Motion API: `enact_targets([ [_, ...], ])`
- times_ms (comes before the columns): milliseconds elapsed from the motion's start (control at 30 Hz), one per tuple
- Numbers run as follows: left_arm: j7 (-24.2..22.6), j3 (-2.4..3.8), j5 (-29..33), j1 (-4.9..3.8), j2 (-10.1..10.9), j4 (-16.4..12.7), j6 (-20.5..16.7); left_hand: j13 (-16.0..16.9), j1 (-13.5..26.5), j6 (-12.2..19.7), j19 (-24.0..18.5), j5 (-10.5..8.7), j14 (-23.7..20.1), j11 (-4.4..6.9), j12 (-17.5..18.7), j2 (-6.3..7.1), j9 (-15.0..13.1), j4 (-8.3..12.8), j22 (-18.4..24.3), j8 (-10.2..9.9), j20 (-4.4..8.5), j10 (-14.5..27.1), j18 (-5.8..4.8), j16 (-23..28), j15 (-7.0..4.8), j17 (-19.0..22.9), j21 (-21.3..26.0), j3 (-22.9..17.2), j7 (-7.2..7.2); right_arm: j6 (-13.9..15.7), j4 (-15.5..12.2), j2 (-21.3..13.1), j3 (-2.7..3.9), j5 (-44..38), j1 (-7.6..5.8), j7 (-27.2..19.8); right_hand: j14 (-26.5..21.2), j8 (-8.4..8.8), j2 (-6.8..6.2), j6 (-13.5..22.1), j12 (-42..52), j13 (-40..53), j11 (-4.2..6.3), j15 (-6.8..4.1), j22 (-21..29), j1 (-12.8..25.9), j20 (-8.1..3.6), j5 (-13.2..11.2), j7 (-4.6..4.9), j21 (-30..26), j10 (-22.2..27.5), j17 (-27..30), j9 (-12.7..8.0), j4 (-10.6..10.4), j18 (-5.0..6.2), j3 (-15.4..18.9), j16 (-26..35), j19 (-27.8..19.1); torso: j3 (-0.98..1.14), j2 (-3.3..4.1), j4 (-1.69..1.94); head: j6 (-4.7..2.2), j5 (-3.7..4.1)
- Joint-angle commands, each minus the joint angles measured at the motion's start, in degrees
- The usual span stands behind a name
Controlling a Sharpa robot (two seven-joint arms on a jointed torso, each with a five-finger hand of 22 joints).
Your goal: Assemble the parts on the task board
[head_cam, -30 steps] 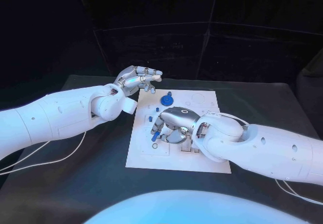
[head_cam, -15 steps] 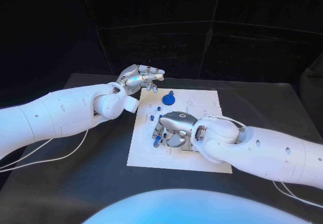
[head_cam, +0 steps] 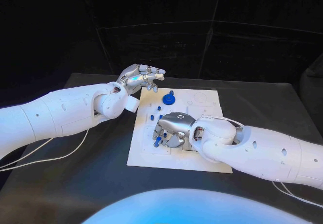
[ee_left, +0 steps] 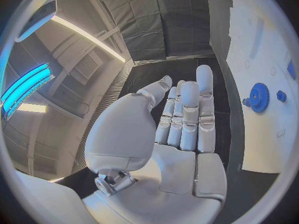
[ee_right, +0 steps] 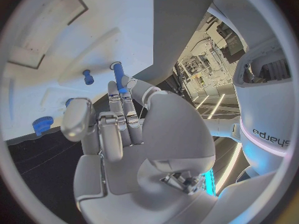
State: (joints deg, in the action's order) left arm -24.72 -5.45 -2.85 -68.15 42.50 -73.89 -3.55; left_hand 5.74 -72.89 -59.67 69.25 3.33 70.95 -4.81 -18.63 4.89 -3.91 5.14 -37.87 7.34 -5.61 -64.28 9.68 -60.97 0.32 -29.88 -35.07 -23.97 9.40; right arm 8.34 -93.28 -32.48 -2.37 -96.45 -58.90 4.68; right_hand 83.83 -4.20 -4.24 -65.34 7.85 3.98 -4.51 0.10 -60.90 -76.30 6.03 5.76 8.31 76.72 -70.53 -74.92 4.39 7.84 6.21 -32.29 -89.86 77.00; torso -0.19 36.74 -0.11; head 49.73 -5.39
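From the head camera I see my silver right hand (head_cam: 172,130) low over the white rectangular task board (head_cam: 144,156), while my silver left hand (head_cam: 140,78) hovers empty, fingers loosely apart, off the board's far-left corner. My left wrist camera adds a blue toothed gear (ee_left: 258,97) lying on the board. My right wrist camera reveals a slim blue peg (ee_right: 118,78) pinched in the fingertips (ee_right: 114,88).

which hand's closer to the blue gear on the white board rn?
Left. The left hand hovers just past the board's far-left corner, beside the blue gear; the right hand works mid-board, farther from it.
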Motion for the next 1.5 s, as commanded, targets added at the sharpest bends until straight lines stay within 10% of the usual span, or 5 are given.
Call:
enact_targets([
  [33, -0.26, 0.05, 0.25, -0.08, -0.06, -0.04, 0.64, 0.06, -0.11, 0.27, -0.14, -0.17, -0.29, -0.14, -0.31, -0.33, 0.03, -0.07, 0.07, 0.09, -0.39, 0.42, 0.75, 0.07, -0.04, 0.07, 0.28, 0.26, -0.03, -0.41, 0.24, 0.35, -0.05, -3.59, 0.04, 1.11, 6.17, -0.11, 0.04, -0.11, -0.22, 0.05, -0.05, 0.40, 0.04, -0.32, 0.42, 0.33, 0.33, 0.26, -0.22, -15.08, 0.06, -0.06, -0.54, 0.42, -0.14, -0.16, -0.01, 0.00, 0.01, 0.00, -0.06],
  [600, -0.18, 0.05, 0.25, -0.08, -0.13, 0.00, 0.73, 0.06, -0.11, 0.27, -0.14, -0.17, -0.29, -0.14, -0.31, -0.33, 0.03, -0.07, 0.07, 0.09, -0.39, 0.42, 0.75, 0.07, -0.04, 0.07, 0.28, 0.26, -0.03, -1.39, 0.69, 1.74, -0.58, -9.68, 0.41, 1.05, 6.17, -0.11, -0.16, -0.15, -0.29, 0.05, -0.01, 0.39, -0.04, -0.28, 0.43, 0.67, 0.26, 0.30, -0.23, -15.08, 0.07, 0.03, -0.55, 0.67, -0.14, -0.17, -0.02, 0.01, 0.04, 0.13, -0.04],
  [1000, -0.06, 0.05, 0.25, -0.08, -0.12, -0.03, 0.90, 0.06, -0.11, 0.27, -0.14, -0.17, -0.29, -0.14, -0.31, -0.33, 0.03, -0.07, 0.07, 0.09, -0.39, 0.42, 0.75, 0.07, -0.04, 0.07, 0.28, 0.26, -0.03, 1.27, 1.05, 2.11, -0.70, -8.62, 0.46, -0.14, 6.17, 0.77, -3.58, 7.82, -3.57, -0.45, -1.94, 2.00, 2.00, 3.28, 1.70, 3.01, 1.86, -0.78, 5.09, -15.08, -0.80, -1.73, -0.24, 4.53, -0.14, -1.42, -0.03, 0.01, -0.02, 0.13, -0.05],
  [1200, -0.05, 0.05, 0.25, -0.08, -0.05, -0.06, 0.88, 0.07, -0.29, 0.33, -0.10, -0.17, -0.36, -0.16, -0.46, -0.46, 0.01, -0.03, 0.16, 0.20, -0.42, 0.54, 0.76, 0.03, -0.03, 0.14, 0.39, 0.40, -0.03, 4.22, 1.37, 1.89, -0.71, -8.54, 0.46, -0.27, 6.17, 0.13, -3.54, 12.01, -3.01, -0.01, -3.85, 4.36, 14.05, 2.26, 4.07, 3.18, 3.16, -8.02, 11.12, -15.08, -0.41, -2.25, 1.79, 8.38, -0.14, -8.18, -0.03, 0.01, 0.04, 0.10, -0.05],
  [1500, -0.05, 0.05, 0.25, -0.08, -0.01, -0.03, 0.90, 0.07, -0.37, 0.35, -0.08, -0.17, -0.39, -0.16, -0.50, -0.54, 0.00, -0.01, 0.19, 0.23, -0.42, 0.58, 0.77, 0.03, -0.03, 0.20, 0.42, 0.41, -0.03, 8.23, 0.74, 0.83, -0.73, -7.18, 0.51, -1.78, 6.17, 0.49, -3.66, 14.14, -2.02, -0.14, -3.92, 4.65, 19.32, 1.80, 4.24, 3.98, 2.91, -11.21, 13.16, -15.08, -0.49, -2.99, 2.68, 13.47, -0.14, -10.02, 0.03, 0.01, -0.01, 0.09, 0.01],
])
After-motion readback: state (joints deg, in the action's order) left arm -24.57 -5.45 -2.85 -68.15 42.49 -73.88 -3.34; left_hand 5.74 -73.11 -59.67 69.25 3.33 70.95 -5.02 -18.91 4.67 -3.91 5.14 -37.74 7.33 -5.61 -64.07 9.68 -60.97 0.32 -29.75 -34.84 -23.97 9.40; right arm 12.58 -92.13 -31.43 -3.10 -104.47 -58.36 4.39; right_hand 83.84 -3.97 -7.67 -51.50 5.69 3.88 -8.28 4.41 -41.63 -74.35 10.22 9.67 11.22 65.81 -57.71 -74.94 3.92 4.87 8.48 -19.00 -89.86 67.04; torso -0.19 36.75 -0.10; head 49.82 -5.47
